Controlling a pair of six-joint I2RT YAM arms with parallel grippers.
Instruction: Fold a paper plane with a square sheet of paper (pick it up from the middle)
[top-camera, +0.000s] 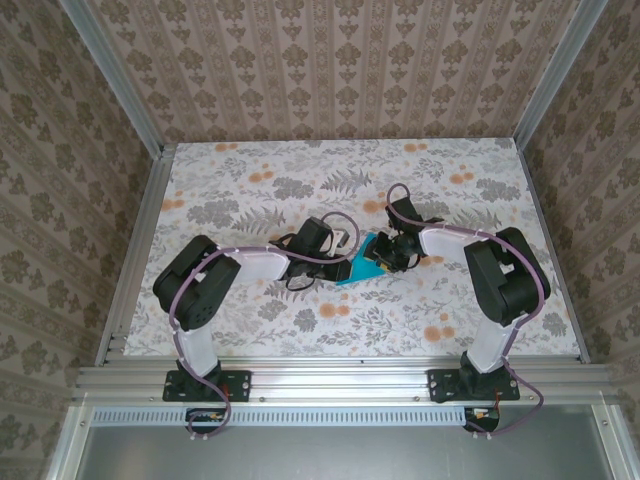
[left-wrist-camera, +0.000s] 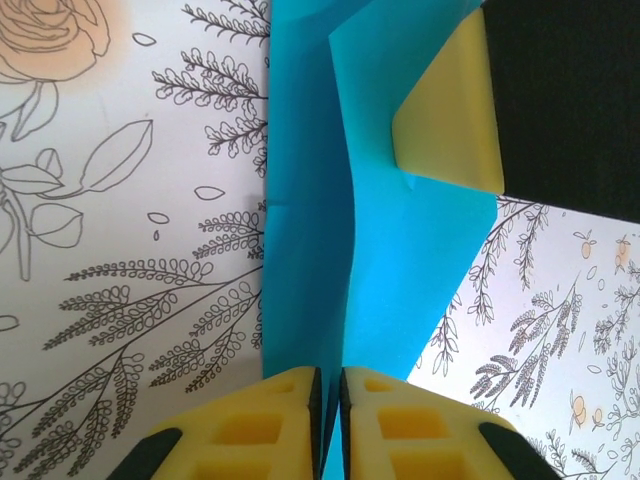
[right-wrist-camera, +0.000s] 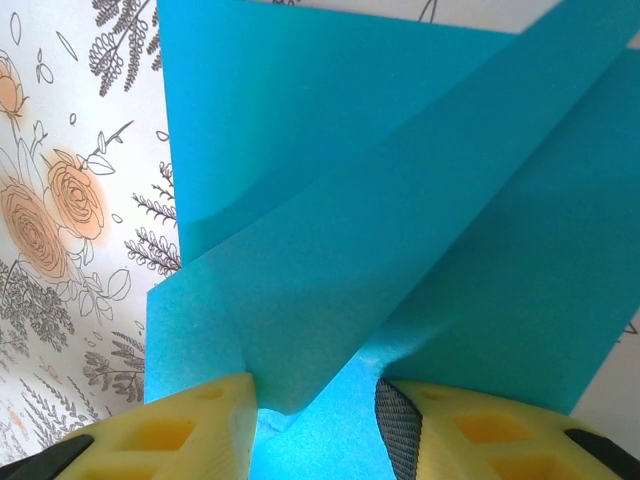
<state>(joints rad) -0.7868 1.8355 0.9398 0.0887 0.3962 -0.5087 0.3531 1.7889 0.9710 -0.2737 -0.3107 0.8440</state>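
The square sheet of paper (top-camera: 362, 267), teal-blue and partly folded into layered flaps, lies mid-table between both arms. In the left wrist view a raised crease of the paper (left-wrist-camera: 390, 260) runs up from my left gripper (left-wrist-camera: 330, 378), whose yellow jaws are shut on that ridge. A yellow finger (left-wrist-camera: 450, 120) of the right gripper rests on the paper's far end. In the right wrist view the paper (right-wrist-camera: 400, 200) shows overlapping diagonal folds. My right gripper (right-wrist-camera: 315, 390) stands open, its fingers straddling the tip of a folded flap and touching the sheet. From above, left gripper (top-camera: 348, 250) and right gripper (top-camera: 392, 254) meet over the paper.
The table (top-camera: 250, 180) has a grey-and-orange floral cover and is boxed in by an aluminium frame (top-camera: 140, 230) and patterned walls. Both arms reach inward from their bases at the near edge.
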